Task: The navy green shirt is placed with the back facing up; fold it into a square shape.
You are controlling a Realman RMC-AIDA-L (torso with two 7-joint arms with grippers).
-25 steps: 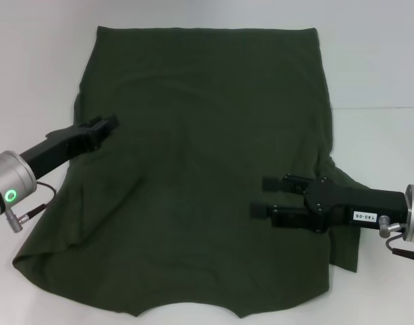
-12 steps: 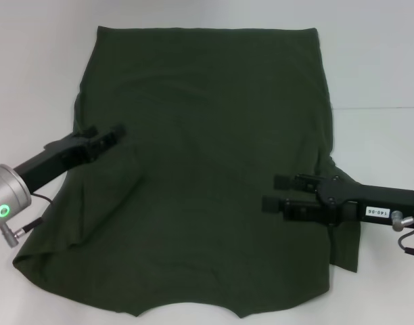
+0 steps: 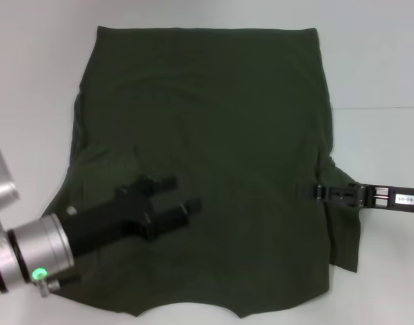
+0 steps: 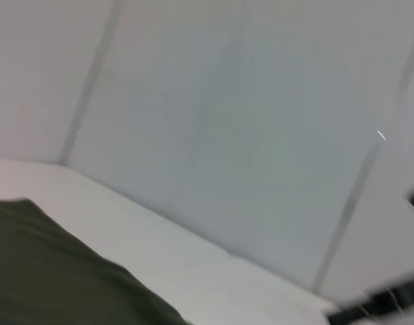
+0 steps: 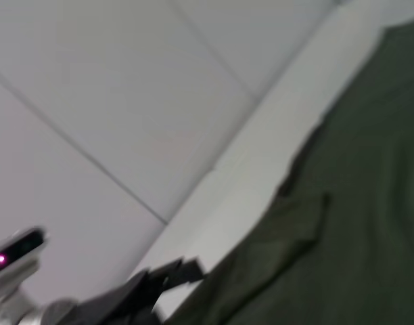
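While no lettering showed on its plain upper face, the navy green shirt (image 3: 207, 169) lay flat across the white table (image 3: 376, 68), filling the centre of the head view from the upper edge to the lower edge; its left sleeve was folded inward, a flap hanging at lower right. The left gripper (image 3: 178, 198) sat over the cloth at lower left, fingers parted and empty. The right gripper (image 3: 317, 193) reached in from the right edge at the shirt's right border; whether it was apart or together, cannot tell. A small white label on that arm was unreadable.
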